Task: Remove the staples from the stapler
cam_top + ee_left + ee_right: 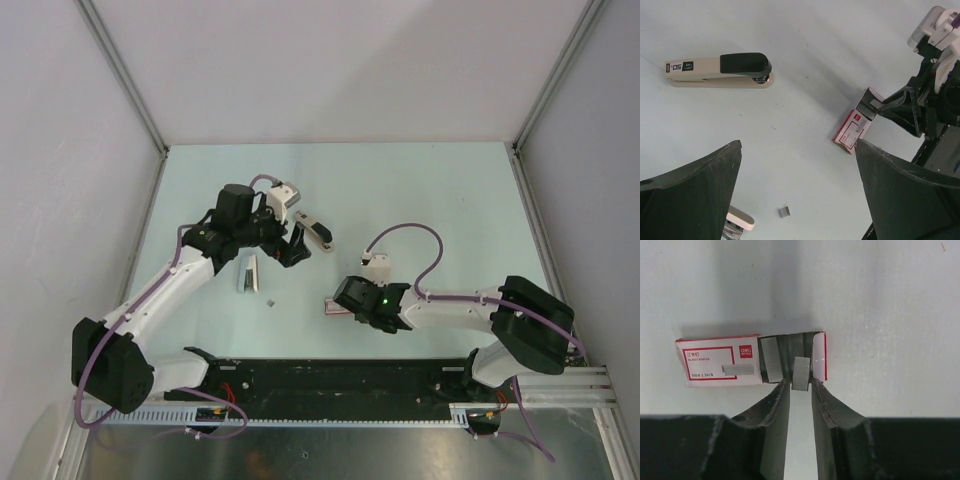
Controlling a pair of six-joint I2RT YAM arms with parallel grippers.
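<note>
The stapler (318, 232) (720, 70), black top over a beige base, lies shut on the table. It is just right of my left gripper (292, 248) (797, 145), which hangs wide open above the table with nothing in it. A short grey strip of staples (801, 373) stands at the mouth of the open staple box (720, 362) (334, 309) (852, 131). It is right between the fingertips of my right gripper (801, 382) (342, 295), whose jaws stand a hair apart from it. A tiny staple fragment (784, 212) (270, 300) lies loose on the table.
A second pale stapler-like item with bare metal parts (247, 272) (738, 221) lies below my left gripper. More staple strips (769, 360) fill the box. White walls enclose the pale green table (420, 190).
</note>
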